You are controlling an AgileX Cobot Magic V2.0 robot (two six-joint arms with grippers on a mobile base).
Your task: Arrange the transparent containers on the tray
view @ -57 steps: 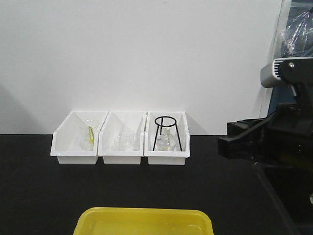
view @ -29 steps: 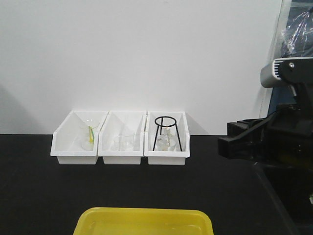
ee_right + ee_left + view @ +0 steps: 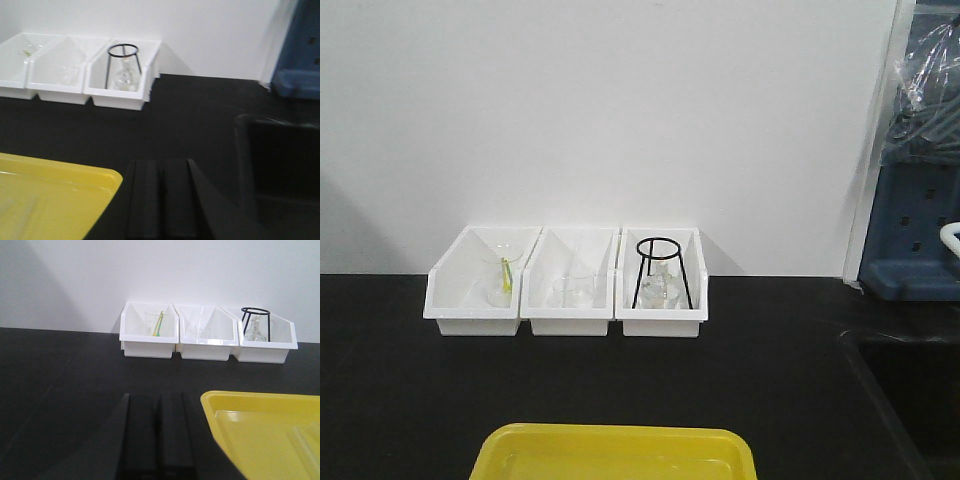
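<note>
Flanking the tray, left end effector and right end effector look clenched.

The left gripper shows in the left wrist view as two dark fingers side by side, pressed together with only a thin seam between them, pointing to 12 o'clock. The right gripper looks the same in the right wrist view: its fingers are together and point to 12 o'clock. No arm appears in the front view.
</note>
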